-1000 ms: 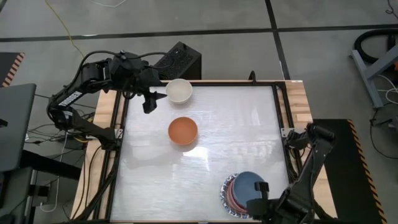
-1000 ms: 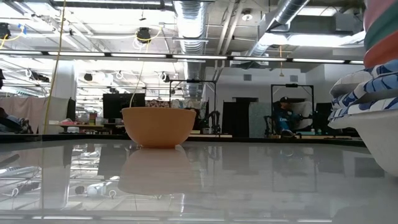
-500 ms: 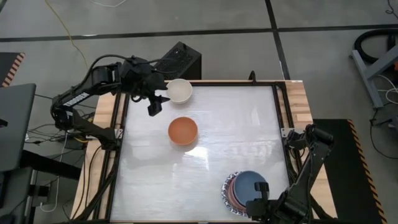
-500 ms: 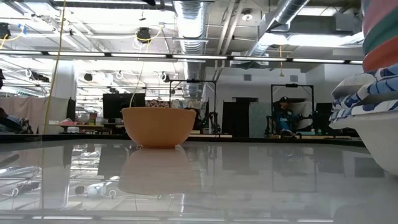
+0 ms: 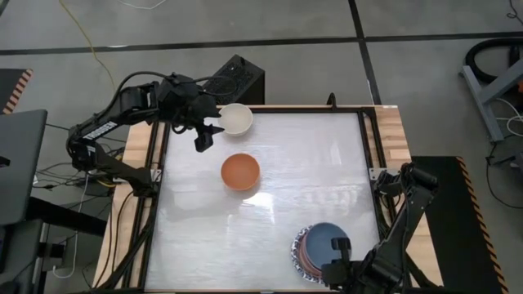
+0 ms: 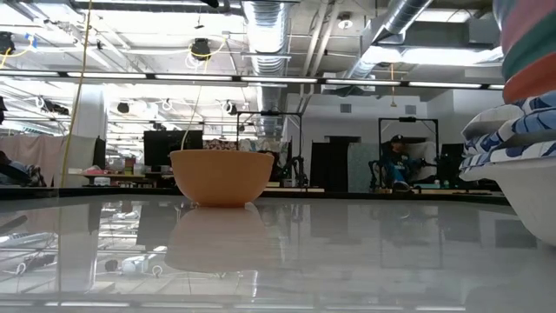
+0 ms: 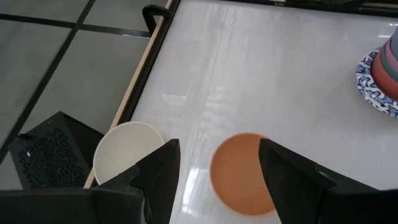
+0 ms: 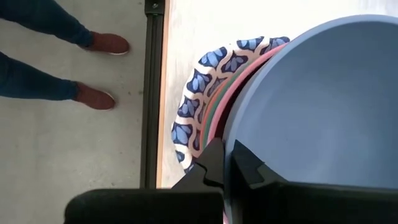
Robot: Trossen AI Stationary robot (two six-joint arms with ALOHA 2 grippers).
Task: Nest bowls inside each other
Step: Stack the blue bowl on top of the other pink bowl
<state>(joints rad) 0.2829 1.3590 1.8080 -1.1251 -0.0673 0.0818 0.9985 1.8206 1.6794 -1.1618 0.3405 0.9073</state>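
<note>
A stack of nested bowls (image 5: pixel 304 251) stands near the table's near right corner, with a blue-and-white patterned one (image 8: pixel 198 93) at the bottom and a blue bowl (image 5: pixel 327 238) on top. My right gripper (image 5: pixel 337 250) is shut on the blue bowl. An orange bowl (image 5: pixel 240 171) rests on its base left of the table's middle. A white bowl (image 5: pixel 235 119) rests at the far left corner. My left gripper (image 5: pixel 203 140) hangs open just left of the white bowl, touching nothing. My right gripper holds the blue bowl's rim (image 8: pixel 231 149) on its near side, one finger inside the bowl and one outside. The fingers (image 8: pixel 211 167) come from above, slanting down. The bowl sits in the top of the stack; whether it is lifted off I cannot tell.
A black box (image 5: pixel 237 77) stands beyond the table's far left corner. A person's feet in red shoes (image 8: pixel 93 62) stand on the floor beside the table's rail (image 8: pixel 152 93). The white tabletop (image 5: pixel 310 163) offers free room in its middle and far right.
My left gripper has moved a little down and toward the white bowl, staying open. The upper bowls of the stack have shifted slightly toward the table's left in the low view.
</note>
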